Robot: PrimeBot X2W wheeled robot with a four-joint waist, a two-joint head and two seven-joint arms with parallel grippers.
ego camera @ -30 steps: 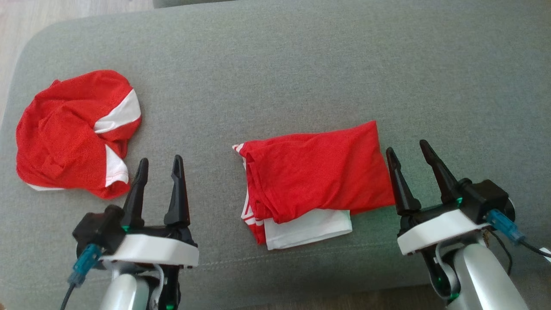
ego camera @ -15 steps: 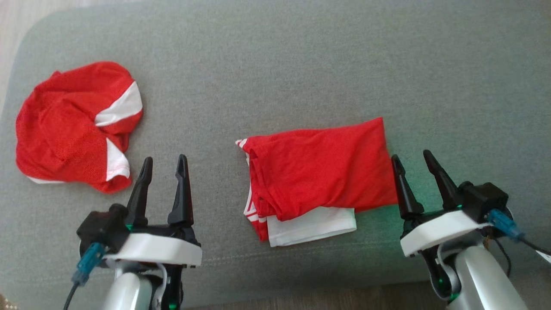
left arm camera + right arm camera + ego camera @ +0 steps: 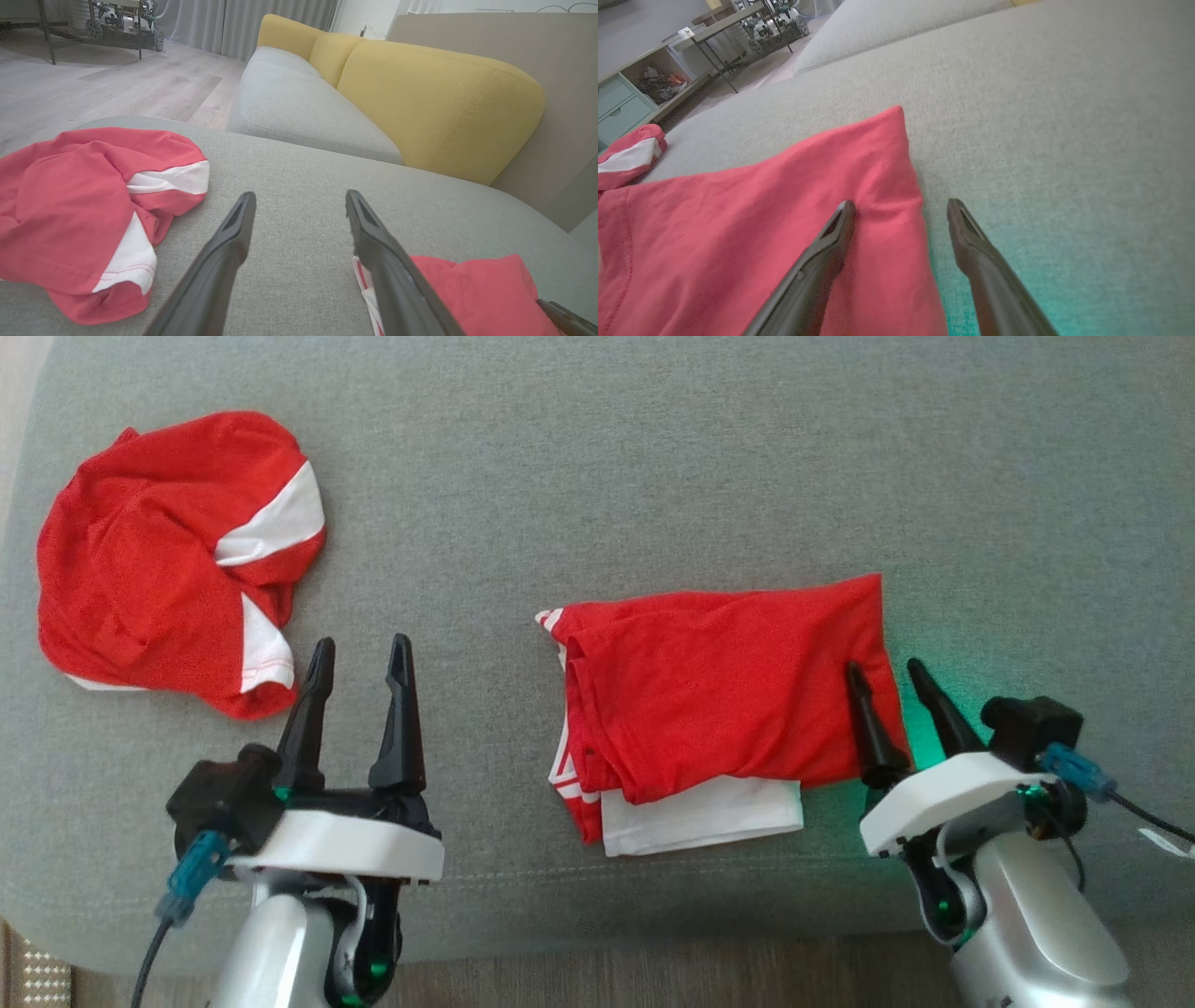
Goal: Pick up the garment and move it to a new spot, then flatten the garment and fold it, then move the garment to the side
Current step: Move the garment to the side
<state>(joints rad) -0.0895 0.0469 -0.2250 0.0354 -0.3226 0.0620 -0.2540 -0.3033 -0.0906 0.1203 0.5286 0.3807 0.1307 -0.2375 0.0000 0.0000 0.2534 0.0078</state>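
A crumpled red-and-white mesh cloth [image 3: 159,560] lies upper left on a grey fabric cushion [image 3: 653,467]; wooden floor [image 3: 653,980] along the bottom edge.

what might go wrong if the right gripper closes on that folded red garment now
The open right gripper straddles only the right edge of the folded garment, so closing may pinch just the top layer and pull the fold apart. The white layer sticking out below could slide loose when dragged.
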